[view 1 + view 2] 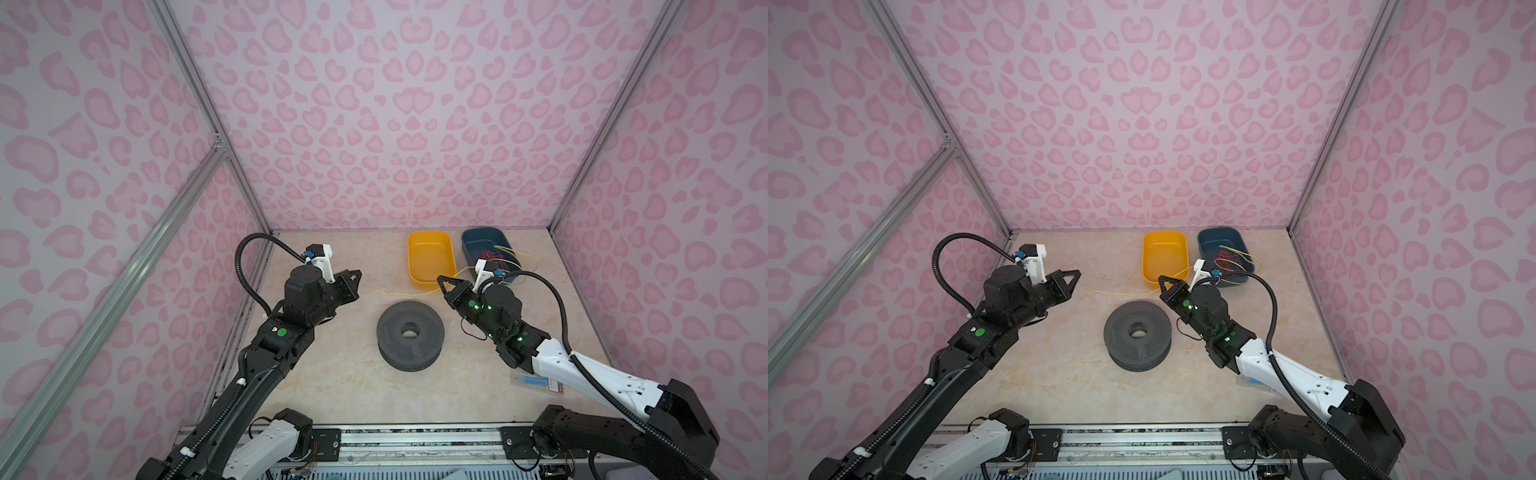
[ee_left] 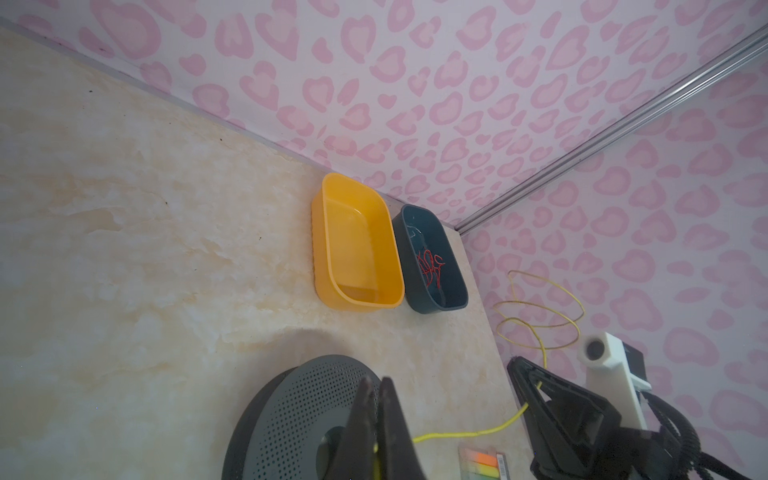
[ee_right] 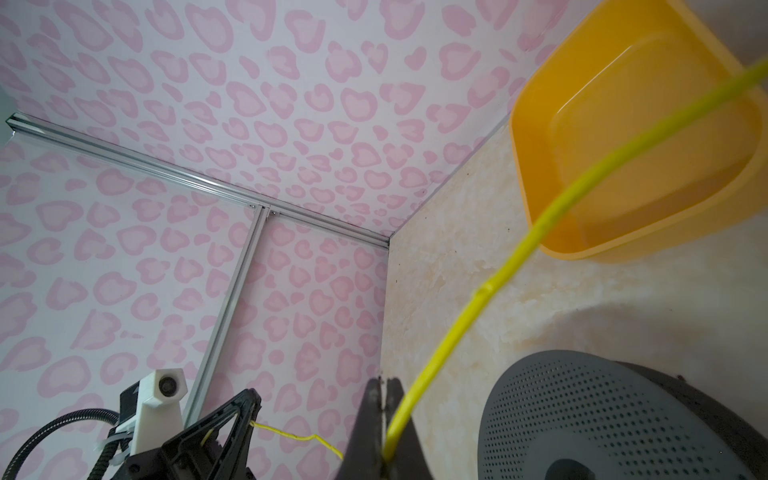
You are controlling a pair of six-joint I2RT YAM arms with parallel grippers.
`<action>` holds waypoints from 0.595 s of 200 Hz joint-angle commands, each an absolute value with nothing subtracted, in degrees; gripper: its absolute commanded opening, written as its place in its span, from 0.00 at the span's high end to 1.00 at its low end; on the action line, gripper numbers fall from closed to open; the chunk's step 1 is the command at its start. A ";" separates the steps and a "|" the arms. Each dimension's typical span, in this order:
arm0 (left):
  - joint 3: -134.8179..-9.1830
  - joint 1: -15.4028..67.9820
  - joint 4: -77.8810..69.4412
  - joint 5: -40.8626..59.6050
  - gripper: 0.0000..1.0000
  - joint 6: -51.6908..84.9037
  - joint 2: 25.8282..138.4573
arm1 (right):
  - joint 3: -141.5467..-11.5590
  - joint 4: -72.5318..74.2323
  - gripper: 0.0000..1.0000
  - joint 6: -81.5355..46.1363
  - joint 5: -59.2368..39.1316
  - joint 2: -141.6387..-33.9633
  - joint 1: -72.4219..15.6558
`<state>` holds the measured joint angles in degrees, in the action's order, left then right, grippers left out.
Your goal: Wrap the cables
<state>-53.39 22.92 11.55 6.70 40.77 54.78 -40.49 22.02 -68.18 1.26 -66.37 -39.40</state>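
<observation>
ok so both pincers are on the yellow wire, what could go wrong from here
1. The wire is far thinner than the left pincer and right pincer shut on it, so it may slip out under tension.
2. Its loose loops trail at the blue bin beside the red wires; pulling could snag or drag those.
3. The held span hangs beyond the spool, not on it; it may spring off when wound.
</observation>
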 commanded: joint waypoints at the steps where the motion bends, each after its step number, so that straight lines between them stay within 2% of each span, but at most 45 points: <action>1: -53.13 22.42 10.30 4.42 0.97 38.79 53.58 | -40.00 20.51 1.00 -66.07 5.05 -65.02 -37.88; 81: -50.98 19.28 13.67 5.25 0.96 36.85 50.76 | -38.32 18.00 1.00 -64.06 5.32 -59.80 -32.81; 119: -51.12 17.46 16.17 4.89 0.78 35.79 49.53 | -37.54 17.39 1.00 -63.81 4.68 -58.98 -32.09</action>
